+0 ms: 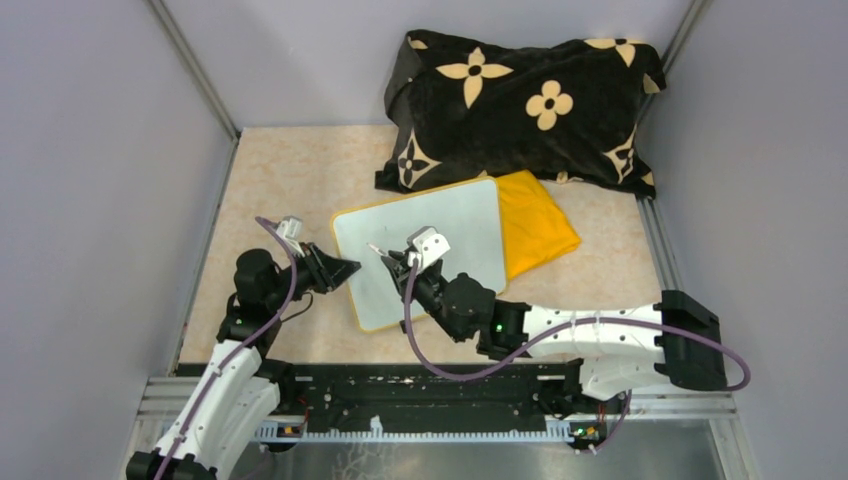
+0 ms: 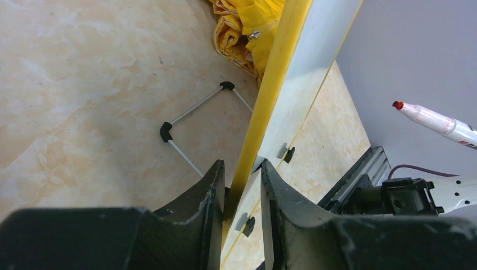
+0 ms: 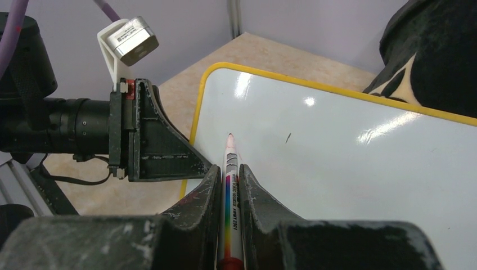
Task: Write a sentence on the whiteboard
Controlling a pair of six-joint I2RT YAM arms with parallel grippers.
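The whiteboard (image 1: 460,225) stands tilted on the table, white with a yellow rim. Its face is blank apart from one tiny dark mark (image 3: 288,137); no red sentence shows. My left gripper (image 1: 345,268) is shut on the board's left rim, seen edge-on in the left wrist view (image 2: 242,169), with one finger on each side of the yellow rim (image 2: 270,84). My right gripper (image 1: 402,262) is shut on a white red-tipped marker (image 3: 230,185). The marker's tip (image 2: 397,104) points at the board's left part and hangs a little off its face.
A black pillow with tan flowers (image 1: 520,100) lies at the back. A folded yellow cloth (image 1: 535,225) sits under the board's right edge. A thin wire foot with black clips (image 2: 194,109) shows under the board. Grey walls stand on both sides.
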